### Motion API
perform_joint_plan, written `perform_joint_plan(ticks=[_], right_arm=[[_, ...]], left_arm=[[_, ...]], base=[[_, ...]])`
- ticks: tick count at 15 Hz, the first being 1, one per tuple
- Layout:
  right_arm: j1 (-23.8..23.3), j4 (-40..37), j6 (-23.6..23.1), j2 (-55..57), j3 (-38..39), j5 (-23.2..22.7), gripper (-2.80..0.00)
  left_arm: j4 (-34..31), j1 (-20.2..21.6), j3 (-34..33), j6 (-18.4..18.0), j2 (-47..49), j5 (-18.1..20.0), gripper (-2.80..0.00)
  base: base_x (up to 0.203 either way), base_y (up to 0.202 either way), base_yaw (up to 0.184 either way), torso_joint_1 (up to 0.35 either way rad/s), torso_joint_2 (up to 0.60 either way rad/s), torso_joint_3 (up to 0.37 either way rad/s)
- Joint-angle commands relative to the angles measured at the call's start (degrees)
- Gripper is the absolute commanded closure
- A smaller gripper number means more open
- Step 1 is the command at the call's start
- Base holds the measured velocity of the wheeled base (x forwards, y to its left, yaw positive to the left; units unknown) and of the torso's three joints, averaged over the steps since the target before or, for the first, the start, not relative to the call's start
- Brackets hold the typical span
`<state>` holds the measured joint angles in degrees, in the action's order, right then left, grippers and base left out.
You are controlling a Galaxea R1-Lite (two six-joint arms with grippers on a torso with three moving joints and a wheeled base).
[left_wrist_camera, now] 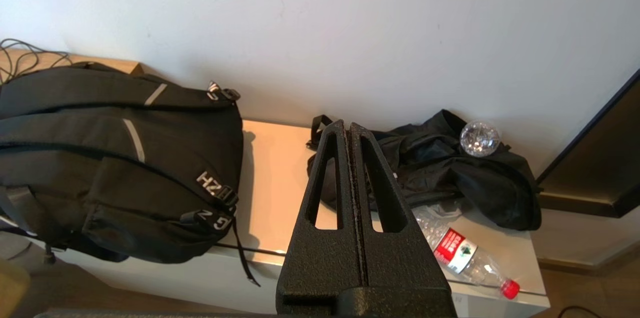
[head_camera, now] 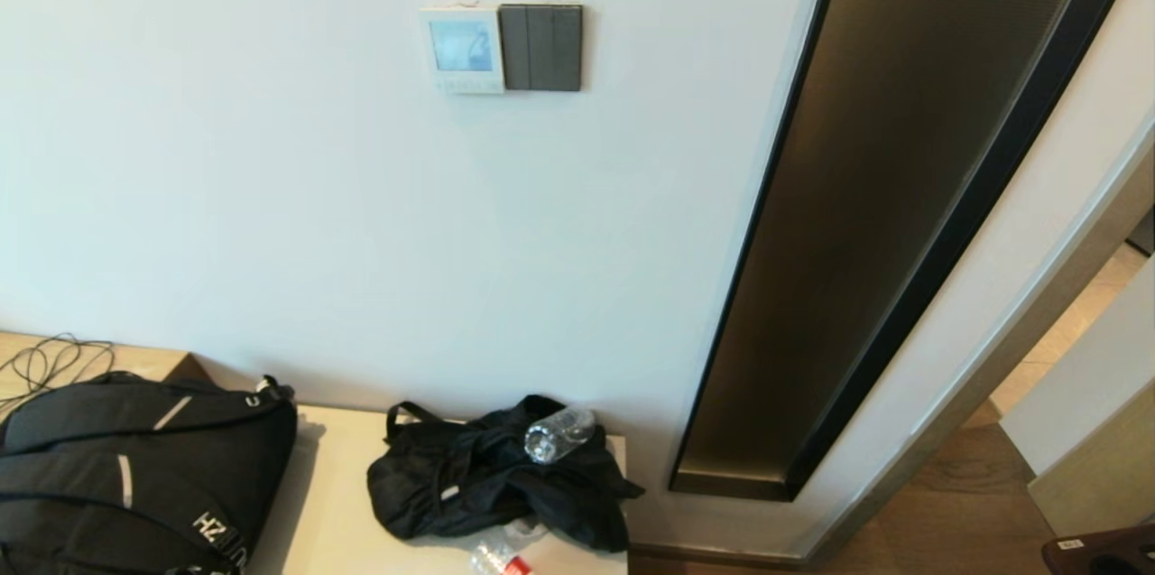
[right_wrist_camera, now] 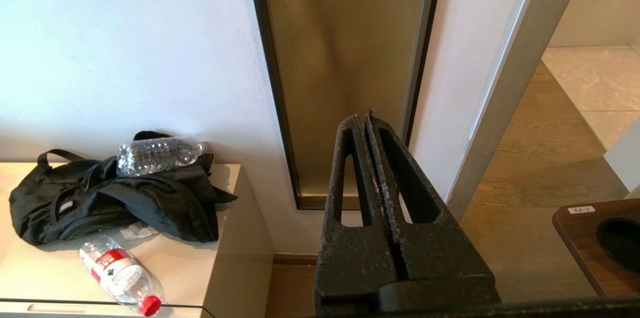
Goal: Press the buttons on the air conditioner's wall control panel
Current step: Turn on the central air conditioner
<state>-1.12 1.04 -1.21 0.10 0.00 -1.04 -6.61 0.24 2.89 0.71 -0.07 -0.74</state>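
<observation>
1. Head view: pale, smooth wall (head_camera: 271, 196) fills most of the scene. High on it sits the panel (head_camera: 462, 50), a small white square plate flat against the wall, its face toward the room; a bluish screen takes its upper part and a row of small buttons runs along its lower edge. Touching its right side is a dark grey switch (head_camera: 540, 48), split into upright strips. Right of these, a tall dark-framed glass strip (head_camera: 866, 223) runs slantwise down to about bench height. Below, a pale bench (head_camera: 334, 503) carries a black backpack (head_camera: 135, 476), a crumpled black bag (head_camera: 487, 476) with a clear bottle (head_camera: 557, 435) lying on it, and a second bottle (head_camera: 499, 562) at the front edge. Neither arm shows.

2. Left wrist view: left gripper (left_wrist_camera: 348, 128), rough black, fingers pressed together and empty, hangs over the bench between backpack and bag. The panel is out of view.

3. Right wrist view: right gripper (right_wrist_camera: 363, 119), the same coarse black, also pressed together and empty, points at the ribbed bronze glass strip's foot.
</observation>
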Motion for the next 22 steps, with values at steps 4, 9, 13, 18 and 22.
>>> perform_joint_plan(ticks=[4,9,13,18,22], right_arm=[[0.0,0.0,0.0,0.1,0.0,0.0,0.00],[0.0,0.0,0.2,0.0,0.1,0.1,0.00],[0.0,0.0,0.2,0.0,0.0,0.0,0.00],[0.0,0.0,0.2,0.0,0.0,0.1,0.00],[0.0,0.0,0.2,0.1,0.1,0.0,0.00]], left_arm=[[0.0,0.0,0.0,0.0,0.1,0.0,0.00],[0.0,0.0,0.1,-0.8,0.0,0.2,0.00],[0.0,0.0,8.6,-0.1,4.8,0.9,0.00],[4.7,-4.0,26.8,0.2,26.0,0.8,0.00],[11.8,-5.3,39.1,0.2,47.1,1.5,0.00]], base=[[0.000,0.000,0.000,0.000,0.00,0.000],[0.000,0.000,0.000,0.000,0.00,0.000],[0.000,0.000,0.000,0.000,0.00,0.000],[0.000,0.000,0.000,0.000,0.00,0.000],[0.000,0.000,0.000,0.000,0.00,0.000]])
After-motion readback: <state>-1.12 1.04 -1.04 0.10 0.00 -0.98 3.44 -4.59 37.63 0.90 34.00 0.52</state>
